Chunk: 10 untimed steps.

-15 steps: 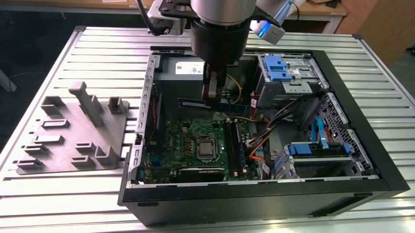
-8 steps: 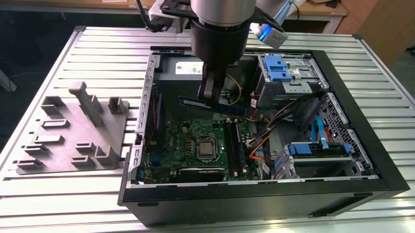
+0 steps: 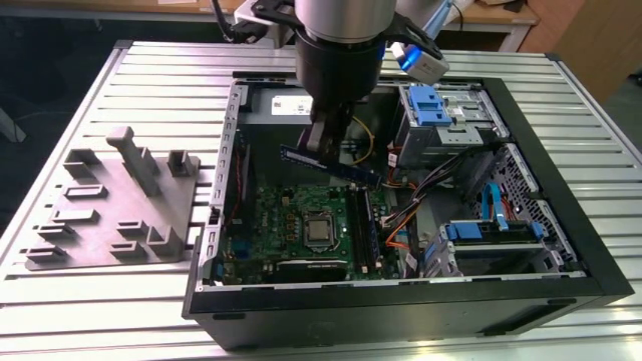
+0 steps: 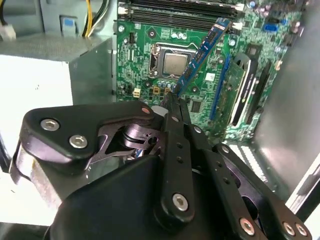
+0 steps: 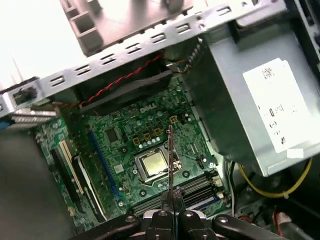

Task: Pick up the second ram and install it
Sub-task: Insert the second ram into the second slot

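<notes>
My gripper (image 3: 323, 147) is shut on the second ram (image 3: 333, 165), a long narrow dark blue stick. It hangs tilted in the air inside the open computer case, above the green motherboard (image 3: 286, 218) and its silver CPU (image 3: 319, 233). In the second wrist view the ram (image 4: 200, 52) sticks out from the gripper (image 4: 172, 97) over the board toward the black memory slots (image 4: 180, 11). In the first wrist view the ram (image 5: 170, 150) is seen edge-on, rising from the gripper (image 5: 170, 196) above the CPU (image 5: 153, 163). The slots (image 3: 363, 226) lie on the board at the exterior view's right of the CPU.
A grey fixture tray (image 3: 110, 203) with upright pegs lies on the slatted table at the exterior view's left of the case. Inside the case are the grey power supply (image 5: 250, 100), blue-latched drive cages (image 3: 434, 105) (image 3: 492, 233) and orange and black cables (image 3: 407, 226).
</notes>
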Each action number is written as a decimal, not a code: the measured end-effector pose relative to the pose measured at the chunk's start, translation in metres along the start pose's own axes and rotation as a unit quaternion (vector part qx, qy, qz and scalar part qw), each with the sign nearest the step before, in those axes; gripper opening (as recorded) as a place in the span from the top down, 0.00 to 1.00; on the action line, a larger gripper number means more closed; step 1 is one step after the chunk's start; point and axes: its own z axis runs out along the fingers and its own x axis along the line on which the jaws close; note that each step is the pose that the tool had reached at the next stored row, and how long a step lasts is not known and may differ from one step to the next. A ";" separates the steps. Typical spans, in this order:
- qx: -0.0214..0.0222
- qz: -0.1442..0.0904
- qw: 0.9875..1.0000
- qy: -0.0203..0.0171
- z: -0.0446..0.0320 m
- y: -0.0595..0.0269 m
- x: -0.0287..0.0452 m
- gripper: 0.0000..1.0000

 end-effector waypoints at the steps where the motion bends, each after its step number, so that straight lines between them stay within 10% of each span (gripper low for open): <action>1: 0.000 0.009 1.000 0.000 0.0002 0.0000 0.0000 0.89; 10: 0.003 0.091 0.996 -0.001 0.0018 0.0000 0.0000 0.89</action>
